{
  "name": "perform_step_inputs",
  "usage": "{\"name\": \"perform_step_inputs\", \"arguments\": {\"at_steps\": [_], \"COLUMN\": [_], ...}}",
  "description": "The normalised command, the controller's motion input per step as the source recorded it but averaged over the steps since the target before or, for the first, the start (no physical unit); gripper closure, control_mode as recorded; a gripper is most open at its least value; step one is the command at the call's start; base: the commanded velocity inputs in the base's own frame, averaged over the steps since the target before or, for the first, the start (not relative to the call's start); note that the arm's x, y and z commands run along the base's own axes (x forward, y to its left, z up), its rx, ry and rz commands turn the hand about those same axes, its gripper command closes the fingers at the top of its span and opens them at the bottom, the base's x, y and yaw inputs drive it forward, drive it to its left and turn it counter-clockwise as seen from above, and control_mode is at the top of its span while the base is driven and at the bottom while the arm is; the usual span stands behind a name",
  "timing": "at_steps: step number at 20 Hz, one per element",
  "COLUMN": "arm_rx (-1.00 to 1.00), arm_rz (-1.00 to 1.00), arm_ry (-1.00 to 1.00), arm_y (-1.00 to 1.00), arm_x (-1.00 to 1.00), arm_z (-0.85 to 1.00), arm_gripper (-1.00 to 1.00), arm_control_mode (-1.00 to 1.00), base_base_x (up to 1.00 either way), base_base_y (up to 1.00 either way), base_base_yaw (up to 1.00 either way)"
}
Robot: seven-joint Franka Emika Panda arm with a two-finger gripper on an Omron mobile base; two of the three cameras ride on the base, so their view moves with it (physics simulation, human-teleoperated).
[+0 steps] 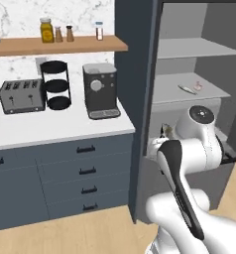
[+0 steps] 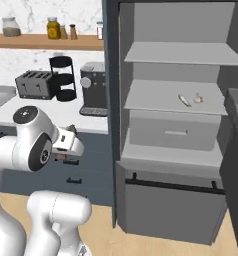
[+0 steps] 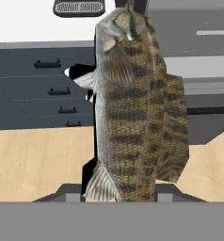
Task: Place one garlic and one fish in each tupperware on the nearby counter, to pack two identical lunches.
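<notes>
Hand view: brown fish (image 3: 137, 108) clamped in the hand (image 3: 123, 190), jaws part-closed on it, carried in the air between cupboard & worktop (image 1: 50, 130). Slim fish (image 2: 184, 100) & pink garlic (image 2: 198, 98) on cupboard shelf (image 2: 156, 100). One tray (image 2: 1, 96) at worktop's far left. By my read one garlic packed already; 3 items left.
</notes>
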Motion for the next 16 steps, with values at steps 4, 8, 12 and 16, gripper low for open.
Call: {"name": "perform_step_inputs", "arguments": {"at_steps": [4, 8, 12, 16], "arm_rx": [0.0, 0.0, 0.0, 0.0], "arm_rz": [0.0, 0.0, 0.0, 0.0], "arm_ry": [0.0, 0.0, 0.0, 0.0], "arm_y": [0.0, 0.0, 0.0, 0.0], "arm_x": [0.0, 0.0, 0.0, 0.0], "arm_z": [0.0, 0.0, 0.0, 0.0], "arm_gripper": [1.0, 1.0, 1.0, 1.0], "arm_control_mode": [1.0, 1.0, 1.0, 1.0], "base_base_x": [0.17, 0.47, 0.54, 0.56], "base_base_y": [1.0, 1.0, 1.0, 1.0], "base_base_yaw": [0.0, 0.01, 0.04, 0.07]}}
